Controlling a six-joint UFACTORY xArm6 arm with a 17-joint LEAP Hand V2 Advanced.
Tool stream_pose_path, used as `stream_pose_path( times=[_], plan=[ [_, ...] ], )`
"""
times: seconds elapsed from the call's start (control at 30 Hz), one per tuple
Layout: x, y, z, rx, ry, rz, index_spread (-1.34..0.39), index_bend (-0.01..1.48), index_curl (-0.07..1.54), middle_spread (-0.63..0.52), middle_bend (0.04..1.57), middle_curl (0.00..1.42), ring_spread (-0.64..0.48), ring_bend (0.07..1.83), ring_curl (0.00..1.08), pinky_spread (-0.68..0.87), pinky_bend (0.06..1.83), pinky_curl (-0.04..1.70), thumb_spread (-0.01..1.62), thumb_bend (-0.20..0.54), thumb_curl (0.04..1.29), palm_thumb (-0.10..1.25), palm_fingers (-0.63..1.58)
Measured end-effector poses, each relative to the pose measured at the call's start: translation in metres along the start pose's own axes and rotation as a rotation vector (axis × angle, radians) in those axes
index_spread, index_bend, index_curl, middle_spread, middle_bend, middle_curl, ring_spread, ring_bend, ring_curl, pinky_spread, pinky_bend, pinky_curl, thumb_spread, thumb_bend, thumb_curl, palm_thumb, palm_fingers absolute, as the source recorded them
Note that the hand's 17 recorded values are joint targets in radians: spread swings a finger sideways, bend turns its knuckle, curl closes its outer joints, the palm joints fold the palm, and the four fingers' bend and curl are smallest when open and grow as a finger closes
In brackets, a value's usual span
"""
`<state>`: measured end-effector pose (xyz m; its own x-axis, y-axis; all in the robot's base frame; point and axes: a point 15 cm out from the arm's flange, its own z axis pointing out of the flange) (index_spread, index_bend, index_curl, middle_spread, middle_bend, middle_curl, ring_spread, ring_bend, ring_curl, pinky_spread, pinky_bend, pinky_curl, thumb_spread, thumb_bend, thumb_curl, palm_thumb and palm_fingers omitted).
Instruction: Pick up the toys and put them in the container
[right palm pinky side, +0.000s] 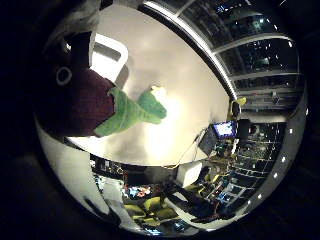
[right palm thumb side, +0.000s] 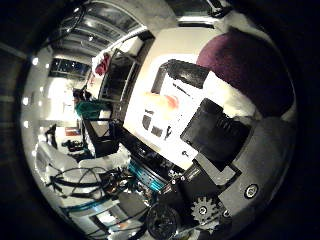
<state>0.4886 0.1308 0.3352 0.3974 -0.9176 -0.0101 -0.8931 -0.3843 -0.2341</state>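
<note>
A plush toy with a dark maroon body (right palm pinky side: 82, 102) and a green limb (right palm pinky side: 132, 112) fills the side of the little finger side view, close against my palm. The thumb side view shows the same maroon plush (right palm thumb side: 245, 65) pressed beside my right hand (right palm thumb side: 215, 132), whose black and white fingers curl against it. The green limb sticks out above the white table (right palm pinky side: 170, 65). A white container (right palm pinky side: 107, 57) with rounded corners stands on the table just beyond the toy. A small orange-pink object (right palm thumb side: 162, 100) lies on the white surface past my fingers.
The white table ends at a long straight edge (right palm pinky side: 200, 50), with dark windows behind it. Past another edge are a lit monitor (right palm pinky side: 224, 129), desks, yellow-green chairs (right palm pinky side: 150, 207) and a dark stand (right palm thumb side: 102, 137).
</note>
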Motion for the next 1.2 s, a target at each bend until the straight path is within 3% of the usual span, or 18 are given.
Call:
stream_pose_path(
  times=[0.17,0.27,0.33,0.37,0.4,0.5,0.6,0.77,1.0,1.2],
  plan=[
    [-0.041,-0.037,-0.001,0.123,-0.049,-0.025,-0.18,1.17,0.62,-0.08,1.32,0.56,-0.16,1.43,0.55,-0.23,1.06,1.01,1.06,-0.025,0.46,0.86,1.22],
    [-0.057,-0.044,0.007,0.136,-0.077,-0.029,-0.22,0.97,0.57,-0.10,1.22,0.53,-0.17,1.36,0.51,-0.32,0.98,0.90,1.06,-0.032,0.45,0.81,1.11],
    [-0.058,-0.039,0.012,0.110,-0.084,-0.026,-0.33,0.76,0.55,-0.15,0.96,0.46,-0.19,1.28,0.50,-0.37,1.02,0.90,1.05,-0.027,0.44,0.79,0.50],
    [-0.060,-0.033,0.015,0.086,-0.090,-0.027,-0.38,0.73,0.52,-0.16,0.92,0.44,-0.19,1.22,0.48,-0.35,0.99,0.88,1.05,-0.025,0.44,0.79,0.41],
    [-0.061,-0.025,0.019,0.049,-0.096,-0.027,-0.41,0.73,0.51,-0.14,0.84,0.41,-0.12,1.02,0.43,-0.21,0.86,0.88,1.06,-0.025,0.43,0.78,0.03],
    [-0.063,-0.001,0.030,-0.052,-0.113,-0.039,-0.45,0.62,0.42,-0.09,0.67,0.34,-0.01,0.77,0.29,0.04,0.70,0.74,1.07,-0.037,0.42,0.74,-0.17],
    [-0.062,0.001,0.028,-0.055,-0.112,-0.065,-0.48,0.47,0.35,-0.02,0.47,0.28,0.11,0.57,0.21,0.28,0.57,0.61,1.07,-0.032,0.40,0.70,-0.15],
    [-0.059,0.016,0.029,-0.111,-0.114,-0.087,-0.51,0.33,0.32,0.07,0.25,0.25,0.20,0.38,0.17,0.43,0.45,0.48,1.05,-0.025,0.37,0.67,-0.06],
    [-0.006,0.034,0.007,-0.102,-0.095,-0.048,-0.51,0.24,0.32,0.06,0.18,0.27,0.21,0.26,0.17,0.45,0.36,0.39,1.04,-0.021,0.34,0.67,0.04],
    [0.043,0.119,0.014,-0.215,-0.082,-0.020,-0.52,0.21,0.34,0.04,0.17,0.27,0.20,0.21,0.19,0.43,0.31,0.36,1.04,-0.022,0.34,0.69,0.07]
  ],
)
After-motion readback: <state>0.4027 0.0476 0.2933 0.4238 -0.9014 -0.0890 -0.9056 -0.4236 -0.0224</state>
